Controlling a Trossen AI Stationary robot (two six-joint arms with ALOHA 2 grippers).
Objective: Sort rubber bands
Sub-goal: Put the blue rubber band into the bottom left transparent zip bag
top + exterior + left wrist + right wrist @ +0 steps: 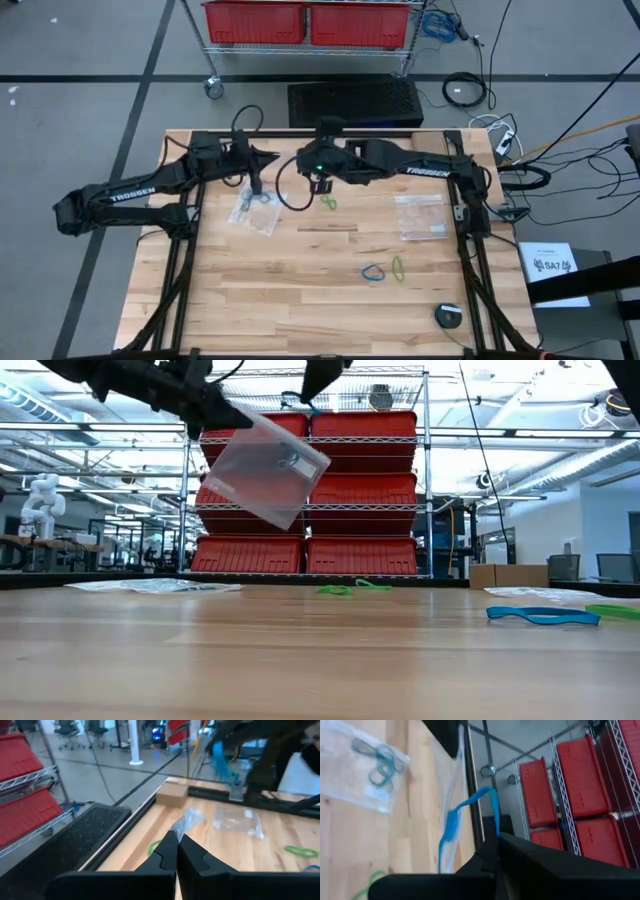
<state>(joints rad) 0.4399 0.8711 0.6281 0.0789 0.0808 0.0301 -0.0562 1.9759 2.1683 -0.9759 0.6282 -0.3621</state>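
Observation:
My left gripper is shut on a clear plastic bag that hangs in the air over the table's far left part. Beside it my right gripper, raised well above the table, is shut on a blue rubber band. A second clear bag holding teal rubber bands lies flat on the table below. A third bag lies flat at the right. Loose rubber bands lie on the wood: a green one, plus a blue one and a yellow-green one nearer the front. My left gripper pinches the bag's upper edge between its two fingers, which come at it nearly level. One layer or several, I cannot tell. The bag hangs tilted below the fingers, lifted clear of the table. My right gripper pinches the blue band at one spot of its loop between its two fingertips, slanting down from above. The rest of the band dangles slack in the air, next to the hanging bag's edge.
A black round object sits near the table's front right. Black frame rails run along both sides of the table. A dark mat and a wire rack with red bins stand behind the far edge. Bare wood lies at the front centre.

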